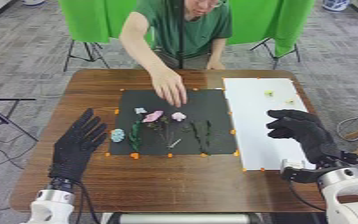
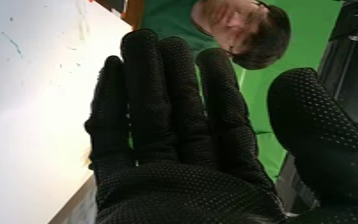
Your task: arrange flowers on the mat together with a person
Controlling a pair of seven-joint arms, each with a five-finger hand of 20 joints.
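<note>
In the head view my left hand (image 1: 76, 147) is open, its fingers straight, over the table left of the dark mat (image 1: 162, 146). My right hand (image 1: 304, 131) is over the white sheet's right edge, open; in the right wrist view my right hand (image 2: 189, 175) has straight fingers and holds nothing. On the mat are a pink flower (image 1: 152, 116), a pale pink flower (image 1: 178, 116), a white flower (image 1: 140, 110), a light blue flower (image 1: 117, 135) and green stems (image 1: 135, 136). A person's hand (image 1: 168, 86) reaches over the mat's far edge, above the flowers.
A white sheet (image 1: 254, 110) lies right of the mat, with small yellowish flowers (image 1: 269, 93) near its far end. Orange tape pieces (image 1: 135, 156) mark the mat's edges. The person's arm spans the far side of the brown table (image 1: 175, 185).
</note>
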